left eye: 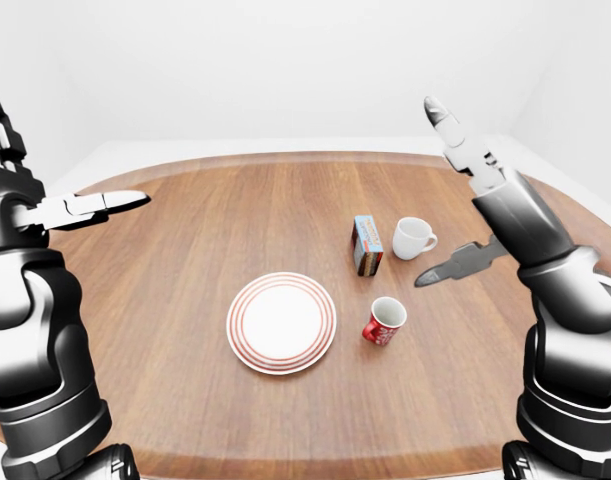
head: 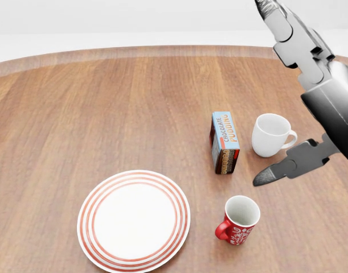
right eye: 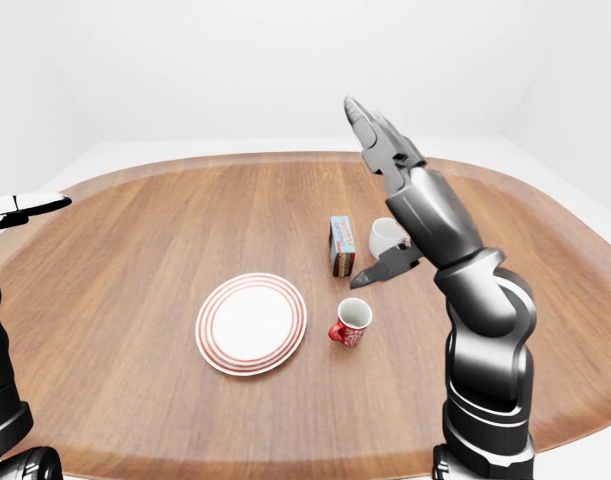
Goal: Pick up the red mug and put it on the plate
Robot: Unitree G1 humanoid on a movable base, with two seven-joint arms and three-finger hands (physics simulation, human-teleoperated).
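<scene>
A: Bright, even light everywhere; the walls go nearly white, with no lamp to be seen.

B: Shadows?

A: Faint. The red mug [head: 239, 219] casts almost none on the table [head: 105, 114]. The dark shape just below the right hand [head: 287, 25] reads as its thumb, not shadow.

B: Glare or blur?

A: A soft sheen on the grey arm shells, none on the plate [head: 134, 220]. All is sharp, a clean render. In the eye views the table rim bows, and the left hand [left eye: 105, 203] stretches toward the edge.
</scene>
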